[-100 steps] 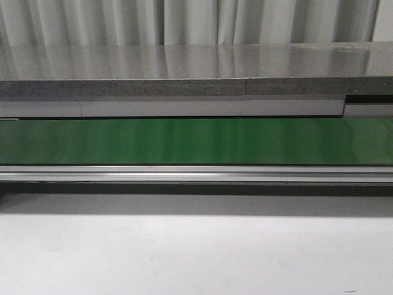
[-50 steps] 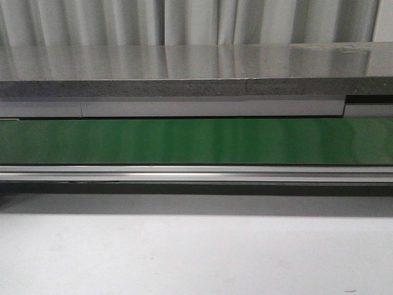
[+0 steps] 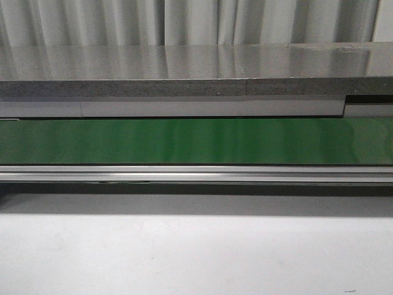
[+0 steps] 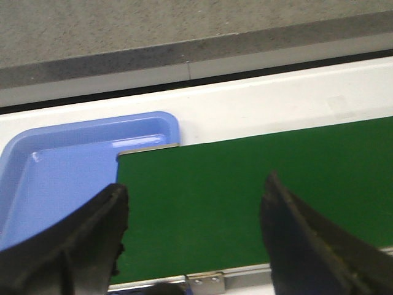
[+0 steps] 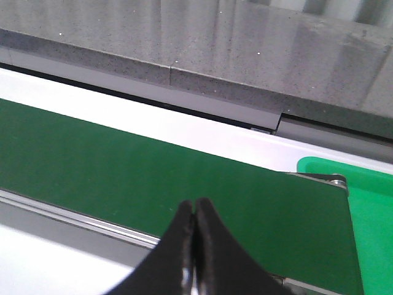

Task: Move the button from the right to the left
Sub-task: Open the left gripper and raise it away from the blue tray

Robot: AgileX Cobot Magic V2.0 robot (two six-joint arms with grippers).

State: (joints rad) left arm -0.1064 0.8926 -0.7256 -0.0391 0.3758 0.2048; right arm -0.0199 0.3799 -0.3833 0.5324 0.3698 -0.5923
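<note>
The button is out of view in every frame. My left gripper [image 4: 193,190] is open above the green conveyor belt [image 4: 245,184], its black fingers [image 4: 92,239] spread wide with nothing between them. My right gripper [image 5: 194,206] is shut, fingertips pressed together and empty, over the green belt [image 5: 123,166]. Neither gripper appears in the front view, where only the belt [image 3: 196,141] stretches across.
A light blue tray [image 4: 61,172] sits at the belt's end under my left gripper. A green tray [image 5: 368,203] lies at the belt's other end by my right gripper. An aluminium rail [image 3: 196,173] edges the belt, with a grey stone counter [image 3: 196,67] behind and a white table [image 3: 196,252] in front.
</note>
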